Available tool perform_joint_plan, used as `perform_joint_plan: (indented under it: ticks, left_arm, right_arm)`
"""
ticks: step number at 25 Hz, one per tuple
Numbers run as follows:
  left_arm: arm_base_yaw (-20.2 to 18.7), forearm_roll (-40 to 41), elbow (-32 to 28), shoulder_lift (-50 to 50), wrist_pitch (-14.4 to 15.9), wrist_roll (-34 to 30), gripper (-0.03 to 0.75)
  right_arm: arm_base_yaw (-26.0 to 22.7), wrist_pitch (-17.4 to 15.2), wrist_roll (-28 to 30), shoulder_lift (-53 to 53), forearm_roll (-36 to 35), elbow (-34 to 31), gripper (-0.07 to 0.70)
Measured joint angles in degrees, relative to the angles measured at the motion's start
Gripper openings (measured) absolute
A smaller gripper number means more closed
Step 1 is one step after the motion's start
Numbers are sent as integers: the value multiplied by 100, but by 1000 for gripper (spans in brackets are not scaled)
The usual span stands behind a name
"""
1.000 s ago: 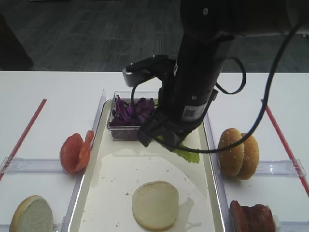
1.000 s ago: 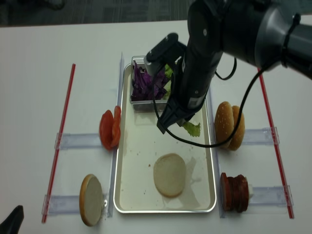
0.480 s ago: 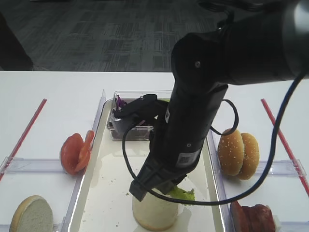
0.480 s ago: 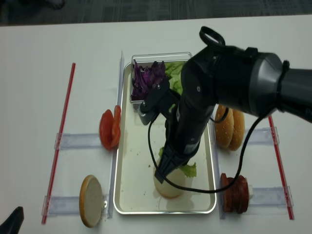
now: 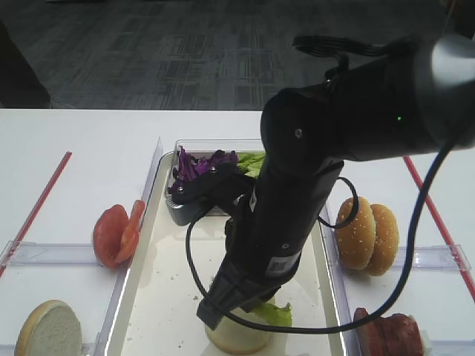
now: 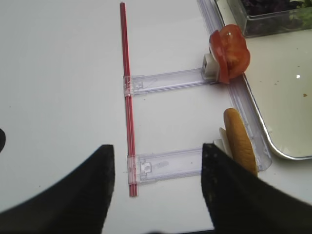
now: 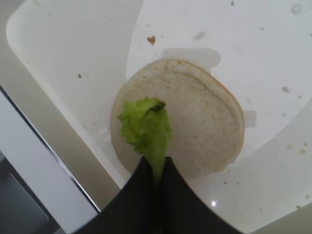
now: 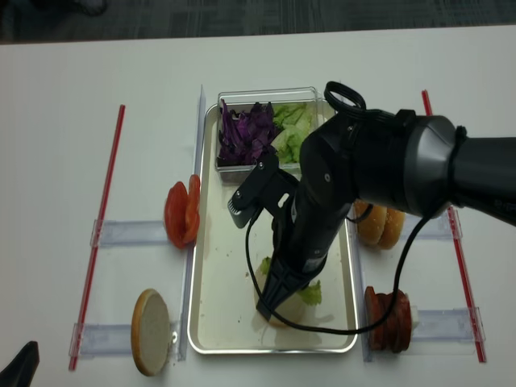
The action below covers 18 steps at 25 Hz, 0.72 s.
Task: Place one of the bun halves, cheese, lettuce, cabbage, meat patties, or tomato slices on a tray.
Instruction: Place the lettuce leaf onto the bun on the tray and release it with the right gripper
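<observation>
The large cream-white rectangular tray with the thin silvery rim (image 8: 208, 242) fills the centre of the overhead view, running from the upper middle to the lower middle of the frame. At its top end sits a small clear plastic tub (image 8: 266, 94) holding dark purple shredded cabbage (image 8: 244, 133) and more green leaves. Near the lower middle of the tray lies a flat pale cream bun half (image 7: 195, 119), a round disc with a slightly rough cut face.

Over that disc hangs the right gripper (image 7: 155, 168), its black jaws pinched tight on the middle of a light green, wavy-edged lettuce leaf (image 7: 146, 127). In the wrist view the leaf droops forward from the jaw tips across the lower left part of the bun; whether its frilled tip already rests on the bread I cannot tell.

The leaf looks very light, thin and limp, so it probably folds and flutters rather than holding shape, and it may cling damply to the pads on release. It tears easily at the ruffled edge; the firmer middle, where it is pinched, seems the sound place to hold it.

The left gripper (image 6: 158, 190), at the bottom of its own wrist view, stands partly open with nothing between its dark fingers.
</observation>
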<state>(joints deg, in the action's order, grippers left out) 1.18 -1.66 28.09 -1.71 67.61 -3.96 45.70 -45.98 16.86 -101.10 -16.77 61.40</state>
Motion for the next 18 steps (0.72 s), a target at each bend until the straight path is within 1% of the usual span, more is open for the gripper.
perform_joint_plan:
  ticks: [7,11,18]
  left_arm:
    - [0,0,0,0,0,0,366]
    - [0,0,0,0,0,0,366]
    - [0,0,0,0,0,0,366]
  right_arm:
    - [0,174,90,-168,-52,0,50]
    - [0,314,250,-219,-96,0,50]
    - [0,368,338,-450,-191,0,50]
